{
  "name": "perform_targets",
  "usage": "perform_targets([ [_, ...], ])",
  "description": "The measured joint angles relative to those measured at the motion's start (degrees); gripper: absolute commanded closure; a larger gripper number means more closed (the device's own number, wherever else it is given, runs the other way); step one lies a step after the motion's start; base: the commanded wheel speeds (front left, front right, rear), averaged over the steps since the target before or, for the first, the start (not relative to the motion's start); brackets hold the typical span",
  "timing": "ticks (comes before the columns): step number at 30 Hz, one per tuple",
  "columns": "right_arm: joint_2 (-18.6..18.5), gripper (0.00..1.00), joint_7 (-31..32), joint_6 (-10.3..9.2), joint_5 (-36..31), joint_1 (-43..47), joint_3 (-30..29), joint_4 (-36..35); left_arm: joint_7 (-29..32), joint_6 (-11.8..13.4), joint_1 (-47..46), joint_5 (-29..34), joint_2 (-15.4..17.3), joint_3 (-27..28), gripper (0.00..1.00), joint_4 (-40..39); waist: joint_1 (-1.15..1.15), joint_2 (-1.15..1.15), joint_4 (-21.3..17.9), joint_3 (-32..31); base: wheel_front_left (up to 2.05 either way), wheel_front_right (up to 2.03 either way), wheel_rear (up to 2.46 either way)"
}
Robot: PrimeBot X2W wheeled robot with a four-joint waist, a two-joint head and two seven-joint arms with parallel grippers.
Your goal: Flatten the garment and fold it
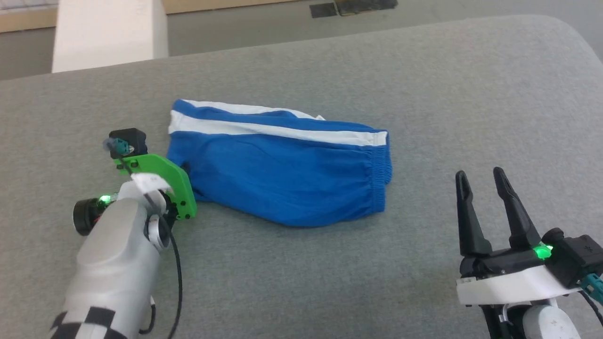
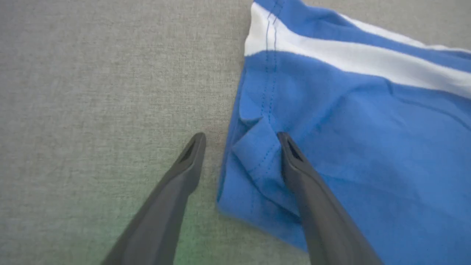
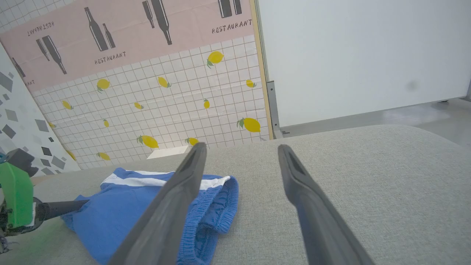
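My left tool [image 2: 240,135] gaped empty, straddling the shorts' [image 2: 368,147] hem corner [image 2: 254,151] — best, I judged, to sink lower and pinch every layer. My right tool [image 1: 480,173] hung open beyond the waistband [image 1: 382,165].

Left arm: pale grey forearm [image 1: 113,249] with a black-and-white checkered band [image 1: 82,327]; a black cable [image 1: 178,268] runs alongside. The wrist carries a bright green bracket [image 1: 167,176] with dark screws, a black camera block [image 1: 128,139] and a green indicator light [image 1: 104,199].

Left gripper [image 2: 241,137] and right gripper [image 1: 480,173]: two long, dark, tapering fingers [image 1: 516,212] each, slotted at the tips.

Right wrist: white plate [image 1: 511,287], black housing [image 1: 577,258], teal connector [image 1: 592,284].
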Motion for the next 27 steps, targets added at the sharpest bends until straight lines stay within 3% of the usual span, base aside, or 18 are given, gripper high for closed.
perform_targets([
  [7, 0.0, 0.0, 0.0, 0.0, 0.3, 0.0, 0.0, -0.5, 13.8, 1.5, -5.2, -0.9, 0.1, -0.9, 0.0, 4.3, 0.0, 0.0, -1.4, 1.0, 0.0, 0.0, 0.0],
  [8, 0.0, 0.0, 0.0, 0.0, 0.3, 0.0, -0.1, -0.6, 16.0, 1.2, -5.8, -1.0, 0.1, -1.2, 0.04, 4.5, 0.0, 0.0, -1.4, 1.0, 0.0, 0.0, 0.0],
  [9, 0.0, 0.0, 0.0, 0.0, 0.3, 0.0, -0.1, -0.6, 17.7, 0.9, -6.2, -1.1, 0.2, -1.5, 0.6, 4.5, 0.0, 0.0, -1.4, 1.0, 0.0, 0.0, 0.0],
  [10, 0.0, 0.0, 0.0, 0.0, 0.3, 0.0, -0.1, -0.7, 18.6, 0.7, -6.4, -1.1, 0.2, -1.7, 1.0, 4.5, 0.0, 0.0, -1.3, 1.0, 0.0, 0.0, 0.0],
  [16, 0.0, 0.0, 0.0, 0.0, 0.3, 0.0, 0.6, -0.8, 19.9, -0.3, -5.6, -1.6, -0.3, -2.5, 1.0, 2.7, 0.0, 0.0, -0.9, 0.7, 0.0, 0.0, 0.0],
  [27, 0.0, 0.0, 0.0, 0.0, -0.1, 1.9, 0.4, -0.5, 7.2, 0.7, 7.4, -3.4, 0.1, -0.3, 1.0, -9.3, 0.0, 0.0, 1.2, -2.5, 0.0, 0.0, 0.0],
])
